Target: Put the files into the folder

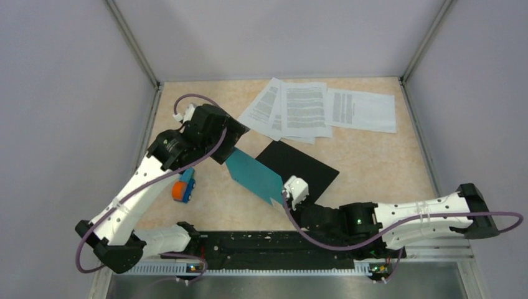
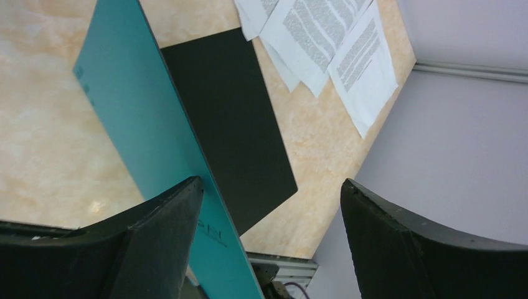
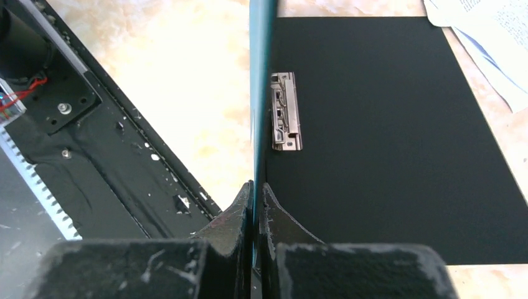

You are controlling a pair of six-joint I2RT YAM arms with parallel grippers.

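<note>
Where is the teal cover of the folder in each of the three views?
Top external: teal cover at centre, tilted up.
Left wrist: teal cover, left half, slanting.
Right wrist: teal cover, a thin edge-on strip at upper centre.
Shared landmark: black inner panel.

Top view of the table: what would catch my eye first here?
The teal folder, half open in the middle of the table: the right gripper pinches its cover, raised on edge beside the black inside with its metal clip. Behind it, white printed sheets lie fanned out at the far edge, and the left gripper hangs open next to the raised cover.
</note>
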